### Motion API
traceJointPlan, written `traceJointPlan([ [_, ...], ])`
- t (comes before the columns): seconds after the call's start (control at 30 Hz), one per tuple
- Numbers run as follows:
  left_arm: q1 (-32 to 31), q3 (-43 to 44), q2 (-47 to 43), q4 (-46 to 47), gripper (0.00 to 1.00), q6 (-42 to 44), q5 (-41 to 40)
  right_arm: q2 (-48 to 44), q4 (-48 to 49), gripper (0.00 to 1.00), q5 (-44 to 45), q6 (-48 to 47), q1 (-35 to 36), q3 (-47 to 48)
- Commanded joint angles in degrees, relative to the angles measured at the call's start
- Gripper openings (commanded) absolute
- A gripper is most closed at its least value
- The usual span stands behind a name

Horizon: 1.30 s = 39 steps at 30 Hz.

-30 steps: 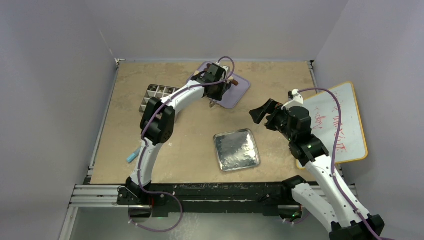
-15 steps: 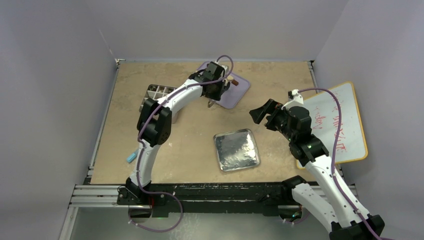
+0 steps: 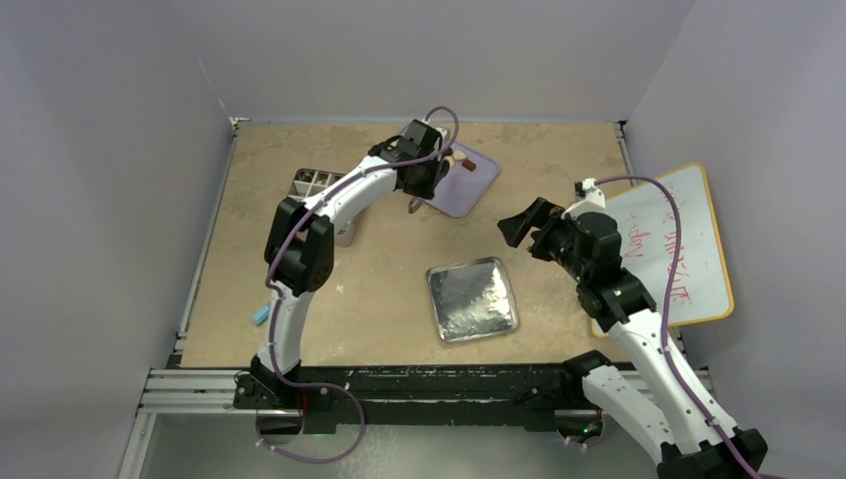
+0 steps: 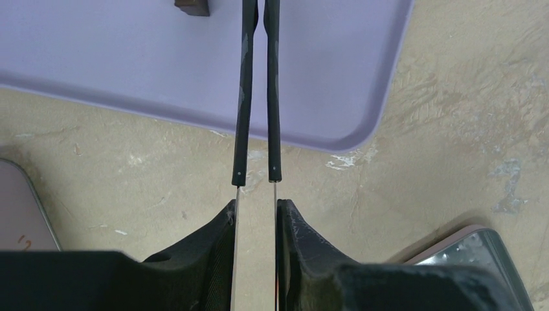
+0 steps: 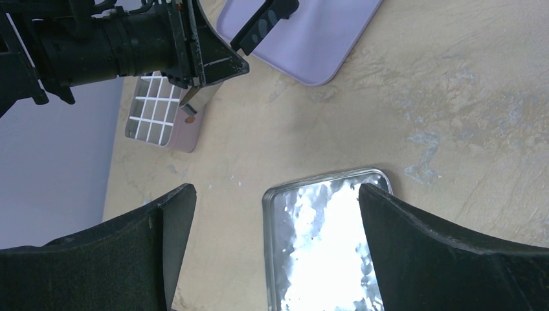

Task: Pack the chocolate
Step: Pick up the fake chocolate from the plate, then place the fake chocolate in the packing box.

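My left gripper [image 3: 421,172] is shut on black tweezers [image 4: 246,97] and reaches over the near part of the lilac tray [image 3: 477,184]. In the left wrist view the two fingers [image 4: 220,227] pinch the tweezers' metal shanks. The arms run up over the tray [image 4: 129,58], and their tips are cut off at the top edge. One dark brown chocolate [image 4: 191,6] lies on the tray just left of them. A couple of chocolate pieces [image 3: 467,164] show on the tray in the top view. My right gripper [image 3: 527,226] is open and empty, above the table right of centre.
A grid box with white dividers [image 3: 315,188] stands left of the tray, partly under my left arm; it also shows in the right wrist view [image 5: 158,115]. A shiny metal lid [image 3: 472,298] lies front centre. A whiteboard [image 3: 678,239] lies at right, and a blue item [image 3: 261,314] at front left.
My left arm has moved slightly up and to the left, keeping the tweezers over the lilac tray. The right arm has not moved.
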Motion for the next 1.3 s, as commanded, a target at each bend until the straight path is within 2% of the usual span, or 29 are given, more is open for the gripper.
traceJointPlan([
  [0.0, 1.58, -0.23, -3.93, 0.85, 0.22, -1.0, -0.29, -0.46, 2.12, 0.97, 0.15, -1.23, 0.22, 1.31],
  [0.37, 2.59, 1.05, -3.58, 1.54, 0.27, 0.32, -2.42, -0.26, 2.19, 0.97, 0.29, -1.52, 0.25, 1.44],
  [1.27, 5.28, -0.53, 2.58, 5.15, 0.35, -1.0, 3.08, -0.04, 1.81, 0.97, 0.66, -1.63, 0.24, 1.64],
])
